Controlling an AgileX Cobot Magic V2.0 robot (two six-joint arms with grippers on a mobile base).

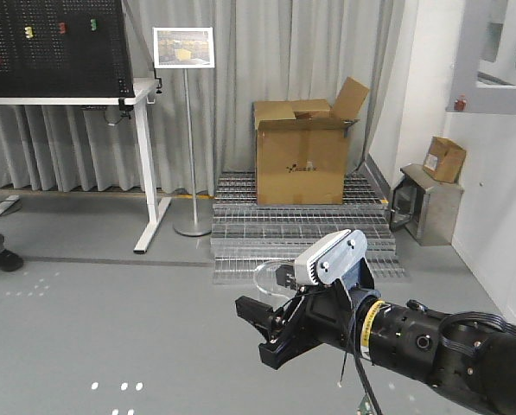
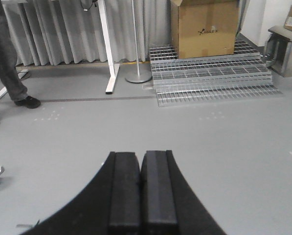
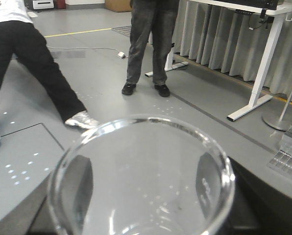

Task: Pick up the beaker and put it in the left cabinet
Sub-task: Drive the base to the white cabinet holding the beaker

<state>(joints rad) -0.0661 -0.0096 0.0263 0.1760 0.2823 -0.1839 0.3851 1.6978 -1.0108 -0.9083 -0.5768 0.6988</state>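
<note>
The beaker [image 3: 146, 166] is clear glass, and its round rim fills the lower half of the right wrist view, mouth toward the camera. My right gripper [image 3: 143, 191] is shut on it, and a dark finger [image 3: 79, 188] shows through the glass on each side. In the front view the beaker [image 1: 270, 275] shows faintly above the black right gripper [image 1: 262, 328], held over the grey floor. My left gripper [image 2: 141, 157] is shut with its pads together and nothing between them, pointing across the floor. The left cabinet is out of view.
A cardboard box [image 1: 302, 151] stands on metal gratings [image 1: 301, 233] ahead. A sign stand [image 1: 188, 130] and a white table [image 1: 145, 156] with a pegboard are at the left. A grey metal box [image 1: 426, 203] sits by the right wall. Two people [image 3: 148, 44] stand near.
</note>
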